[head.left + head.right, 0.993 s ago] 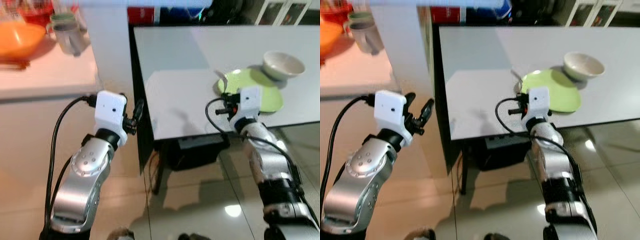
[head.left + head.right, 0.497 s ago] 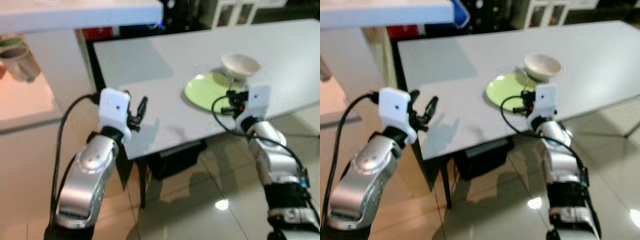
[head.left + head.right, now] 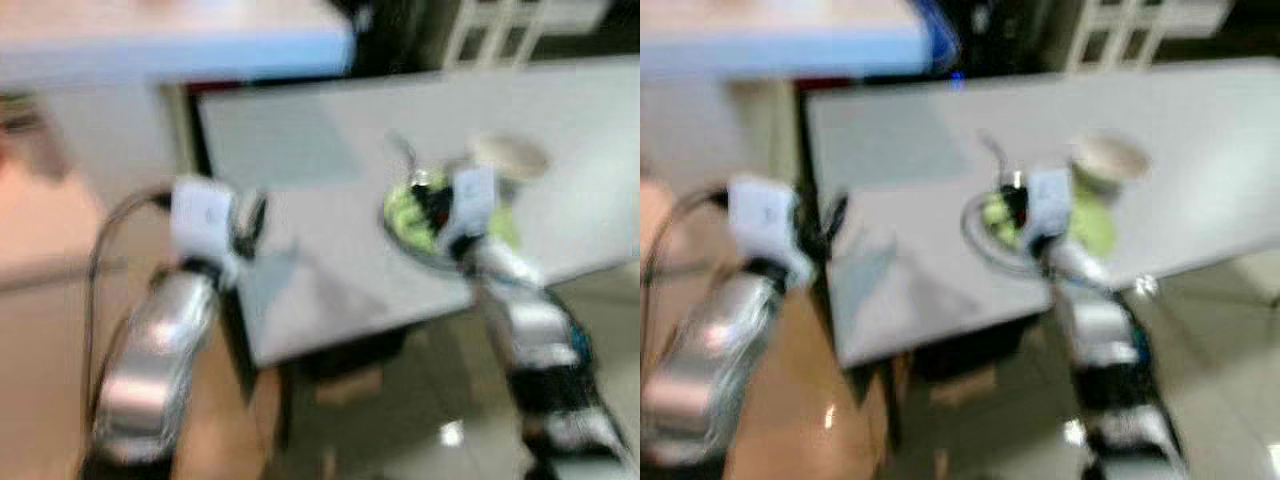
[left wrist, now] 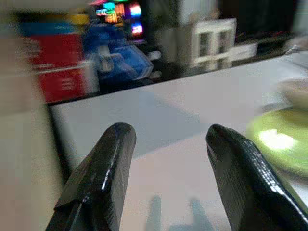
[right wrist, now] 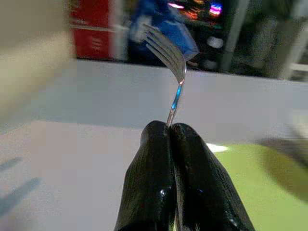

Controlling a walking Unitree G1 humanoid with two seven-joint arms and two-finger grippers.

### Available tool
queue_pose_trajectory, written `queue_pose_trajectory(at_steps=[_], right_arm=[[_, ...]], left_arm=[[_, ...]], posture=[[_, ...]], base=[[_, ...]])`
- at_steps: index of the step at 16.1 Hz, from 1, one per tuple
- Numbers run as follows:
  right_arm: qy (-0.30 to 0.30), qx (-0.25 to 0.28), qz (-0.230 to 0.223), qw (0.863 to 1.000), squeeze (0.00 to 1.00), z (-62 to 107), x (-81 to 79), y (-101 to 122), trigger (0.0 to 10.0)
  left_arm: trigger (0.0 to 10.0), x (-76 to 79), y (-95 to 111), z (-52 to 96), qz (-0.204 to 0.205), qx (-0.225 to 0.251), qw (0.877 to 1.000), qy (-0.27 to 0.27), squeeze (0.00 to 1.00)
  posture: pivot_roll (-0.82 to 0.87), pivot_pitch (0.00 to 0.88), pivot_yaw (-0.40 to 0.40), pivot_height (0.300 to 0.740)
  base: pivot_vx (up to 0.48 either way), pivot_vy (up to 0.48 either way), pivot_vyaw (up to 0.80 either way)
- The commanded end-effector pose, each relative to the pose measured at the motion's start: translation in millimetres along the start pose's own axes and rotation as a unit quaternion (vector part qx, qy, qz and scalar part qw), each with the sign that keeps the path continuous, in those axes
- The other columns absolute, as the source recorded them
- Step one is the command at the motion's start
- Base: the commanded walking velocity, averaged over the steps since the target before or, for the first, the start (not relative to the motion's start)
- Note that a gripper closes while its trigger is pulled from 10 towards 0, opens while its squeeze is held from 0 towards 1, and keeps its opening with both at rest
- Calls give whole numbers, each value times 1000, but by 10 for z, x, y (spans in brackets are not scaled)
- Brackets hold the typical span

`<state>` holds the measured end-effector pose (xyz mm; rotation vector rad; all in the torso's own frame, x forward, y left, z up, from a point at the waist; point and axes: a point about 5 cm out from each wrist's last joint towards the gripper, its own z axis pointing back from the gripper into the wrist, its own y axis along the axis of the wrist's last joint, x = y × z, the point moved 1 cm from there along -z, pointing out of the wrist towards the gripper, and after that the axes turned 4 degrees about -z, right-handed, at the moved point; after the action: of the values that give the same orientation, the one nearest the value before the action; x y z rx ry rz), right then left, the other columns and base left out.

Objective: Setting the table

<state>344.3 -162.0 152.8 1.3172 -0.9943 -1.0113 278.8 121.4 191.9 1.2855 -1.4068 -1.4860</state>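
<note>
My right gripper [image 5: 171, 130] is shut on the handle of a silver fork [image 5: 172, 67], tines pointing up and away. It hovers over the near left part of the green plate [image 3: 410, 218] on the white table [image 3: 320, 160]. A white bowl [image 3: 508, 155] stands just behind the plate. The plate [image 5: 262, 178] lies under and beside the fingers in the right wrist view. My left gripper [image 4: 166, 137] is open with nothing in it, at the table's near left corner, facing across the tabletop toward the plate [image 4: 281, 144]. Both eye views are blurred.
A pale counter [image 3: 50, 230] runs along the left, with a narrow gap between it and the table. Behind the table stand a red box [image 4: 62, 72], blue bags [image 4: 118, 65] and a white cabinet [image 4: 214, 41]. Shiny floor tiles [image 3: 420, 420] lie below the table's near edge.
The whole picture has shifted and blurred, so the camera is moving. My right gripper with the fork now sits over the plate's near left part.
</note>
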Motion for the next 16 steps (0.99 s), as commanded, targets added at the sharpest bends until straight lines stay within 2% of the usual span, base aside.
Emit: queue_pose_trajectory(at_steps=[1,2,16], right_arm=[[9,14,-4,1000,0,-37,-50,91,10000],[10,14,-6,1000,0,-36,-53,89,10000],[6,3,-4,1000,0,-44,-59,43,10000]], left_arm=[[10000,-80,21,22,-12,2,1000,12,0],[10000,-88,23,27,-12,2,1000,14,0],[10000,-46,1,47,-12,-4,1000,-6,0]], posture=[[74,16,-43,740],[76,16,-43,740],[84,16,-40,740]], base=[[382,0,0],[334,0,0],[0,0,0]])
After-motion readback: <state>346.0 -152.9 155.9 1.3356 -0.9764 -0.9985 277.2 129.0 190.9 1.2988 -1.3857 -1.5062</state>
